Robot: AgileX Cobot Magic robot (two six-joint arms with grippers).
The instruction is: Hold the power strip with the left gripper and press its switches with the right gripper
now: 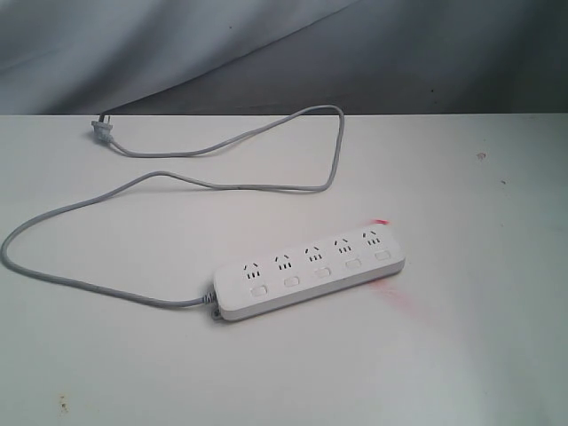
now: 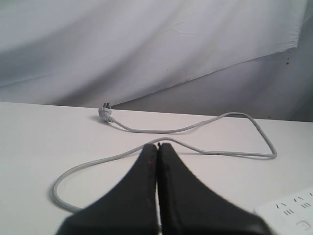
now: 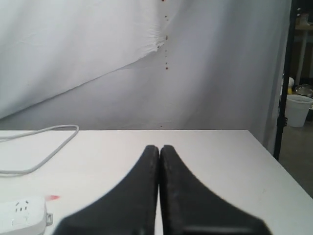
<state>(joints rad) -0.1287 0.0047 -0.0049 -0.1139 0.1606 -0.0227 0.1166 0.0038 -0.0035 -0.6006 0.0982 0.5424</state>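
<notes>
The white power strip (image 1: pixel 311 272) lies slanted on the white table, five outlets in a row with the switches (image 1: pixel 321 272) below them. Its grey cord (image 1: pixel 98 200) loops back to the plug (image 1: pixel 103 131) at the far edge. Neither arm shows in the exterior view. In the left wrist view my left gripper (image 2: pixel 157 146) is shut and empty above the table, with the cord (image 2: pixel 205 127) and plug (image 2: pixel 106 112) beyond it and a corner of the strip (image 2: pixel 291 211) to one side. My right gripper (image 3: pixel 159 147) is shut and empty, one end of the strip (image 3: pixel 22 213) beside it.
A grey cloth backdrop (image 1: pixel 284 53) hangs behind the table. A small red mark (image 1: pixel 380 222) lies beside the strip's far end, with a pink smear (image 1: pixel 390 293) near it. The table's right edge (image 3: pixel 274 161) drops off, with a black pole (image 3: pixel 283 78) and a white bin (image 3: pixel 298 110) past it.
</notes>
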